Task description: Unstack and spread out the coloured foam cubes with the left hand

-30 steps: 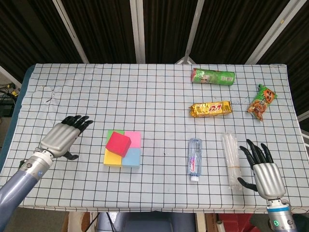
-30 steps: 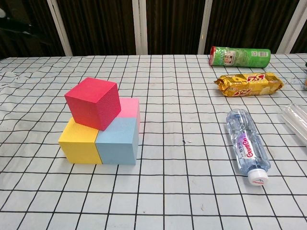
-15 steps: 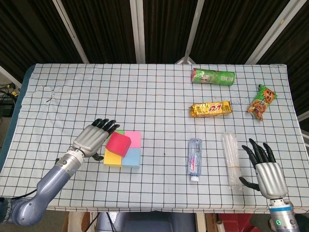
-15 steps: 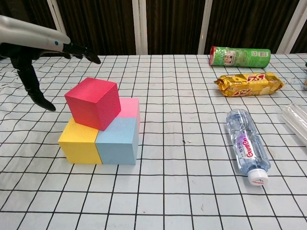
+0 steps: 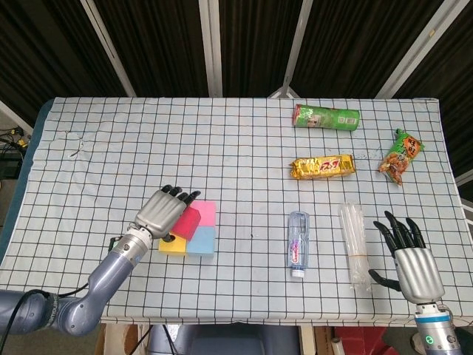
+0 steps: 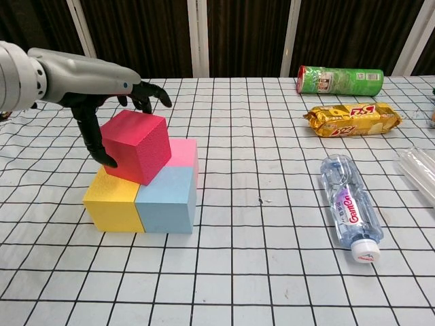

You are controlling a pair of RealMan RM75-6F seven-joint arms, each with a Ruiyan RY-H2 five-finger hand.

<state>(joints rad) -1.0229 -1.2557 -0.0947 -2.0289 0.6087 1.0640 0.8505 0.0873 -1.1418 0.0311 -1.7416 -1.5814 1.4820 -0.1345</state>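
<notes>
A red foam cube sits tilted on top of a square of cubes: yellow, blue and pink. My left hand hovers over the red cube's left side, its fingers spread above the top and its thumb touching the cube's left face. It covers the rear-left cube of the square. My right hand rests open near the table's front right edge, holding nothing.
A water bottle and a clear plastic tube lie right of the cubes. Further back are a gold biscuit pack, a green can and a snack bag.
My left hand has moved right from the open table to the stack and now reaches over the red cube, thumb against its side. The cubes and right hand have stayed put.
</notes>
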